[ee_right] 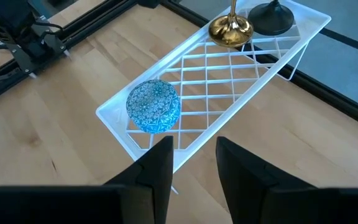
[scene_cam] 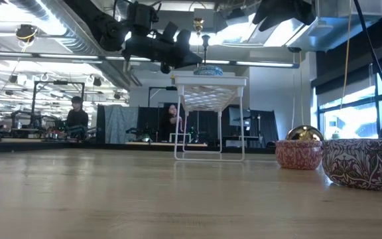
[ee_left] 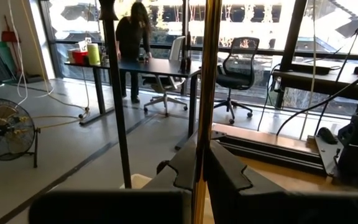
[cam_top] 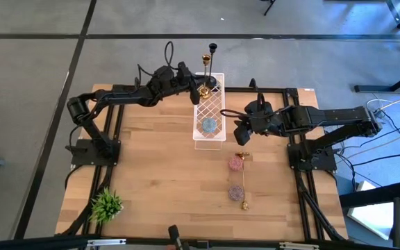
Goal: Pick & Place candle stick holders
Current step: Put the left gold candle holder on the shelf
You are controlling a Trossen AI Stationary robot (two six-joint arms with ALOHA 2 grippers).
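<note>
Left gripper (cam_top: 194, 85) is clamped tight on the stem of a gold candle stick holder (ee_left: 201, 93) — upright, its round base (ee_right: 230, 29) sitting on the far end of the white wire rack (cam_top: 222, 125). Just beside that base stands the black candle stick holder (cam_top: 213, 66), also upright on the rack. Nearer the rack's other end, away from the left gripper, lies a blue patterned bowl (ee_right: 153, 106), upside down I think. Right gripper (cam_top: 242, 135) hovers next to that end of the rack, fingers (ee_right: 155, 163) apart, nothing between them. Beyond it on the table: two red patterned bowls (cam_top: 237, 162) and another gold candle stick holder (cam_top: 244, 196) lying flat — detail there is poor.
</note>
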